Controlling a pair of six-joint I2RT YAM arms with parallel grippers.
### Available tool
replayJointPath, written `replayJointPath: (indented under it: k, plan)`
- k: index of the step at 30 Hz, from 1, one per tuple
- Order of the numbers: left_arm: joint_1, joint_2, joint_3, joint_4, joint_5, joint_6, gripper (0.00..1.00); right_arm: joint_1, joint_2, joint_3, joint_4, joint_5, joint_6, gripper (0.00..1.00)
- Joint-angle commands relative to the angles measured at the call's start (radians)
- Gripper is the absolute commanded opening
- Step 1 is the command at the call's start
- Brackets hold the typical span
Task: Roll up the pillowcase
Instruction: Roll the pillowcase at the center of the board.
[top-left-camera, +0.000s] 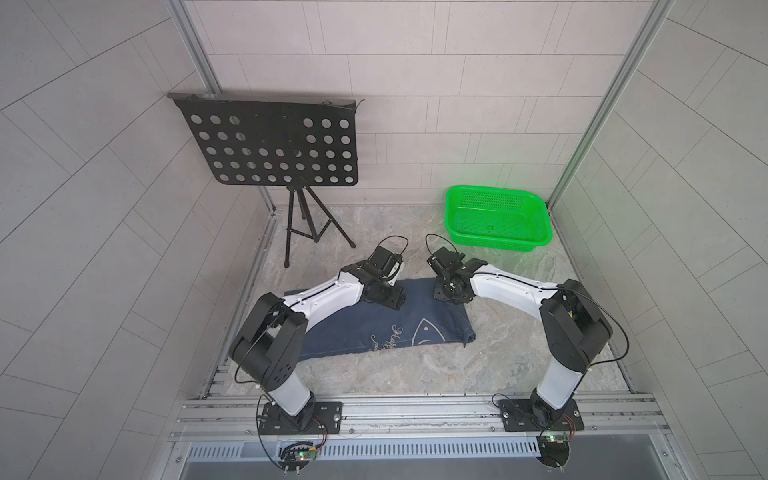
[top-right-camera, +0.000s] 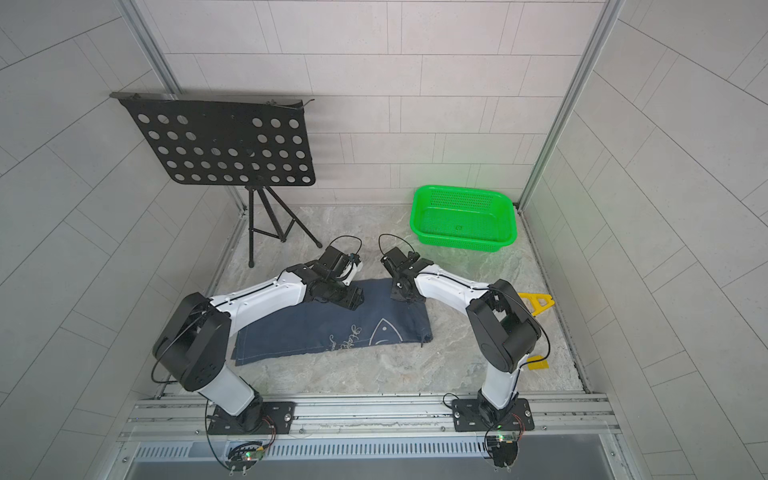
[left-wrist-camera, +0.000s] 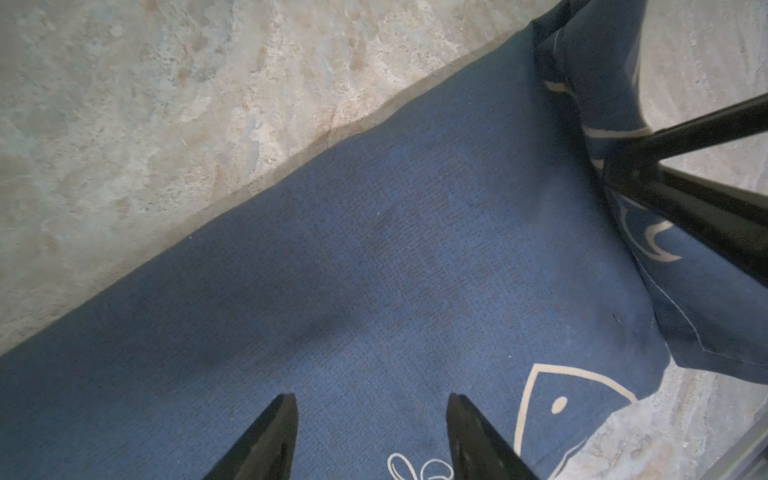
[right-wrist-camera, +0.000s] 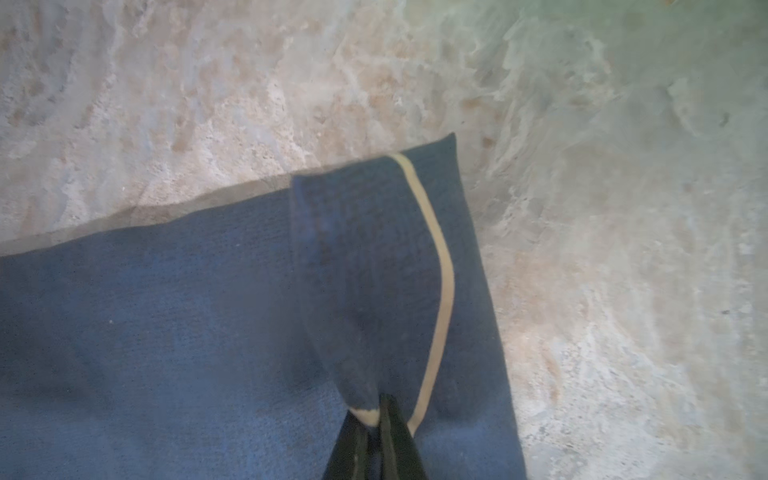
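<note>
The pillowcase (top-left-camera: 374, 328) is a dark navy cloth with a pale fish outline and cursive script. It lies flat on the stone-look table in both top views (top-right-camera: 324, 328), slightly slanted. My left gripper (left-wrist-camera: 371, 401) hovers open just above the cloth's far middle part (top-left-camera: 390, 301), with nothing between its fingers. My right gripper (right-wrist-camera: 380, 405) is shut on a pinched-up fold at the pillowcase's far right corner (top-left-camera: 446, 293). The fold carries a pale line and is lifted off the cloth (right-wrist-camera: 166, 332). In the left wrist view the right fingers (left-wrist-camera: 685, 199) show, holding the raised flap.
A green plastic basket (top-left-camera: 498, 218) stands at the back right. A black perforated music stand (top-left-camera: 274, 141) on a tripod is at the back left. Two yellow pieces (top-right-camera: 536, 301) lie near the right arm's base. A metal rail (top-left-camera: 415, 409) runs along the front edge.
</note>
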Motion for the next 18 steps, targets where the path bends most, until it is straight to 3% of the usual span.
replayJointPath:
  k: [1,18]
  plan:
    - [0.006,-0.035,-0.023,0.022,0.023,-0.018,0.65,0.003,0.018,0.012,0.019,-0.025,0.029,0.13]
    - [0.002,-0.026,-0.057,0.041,0.046,-0.028,0.63,-0.003,0.077,0.03,0.137,-0.079,0.105,0.16]
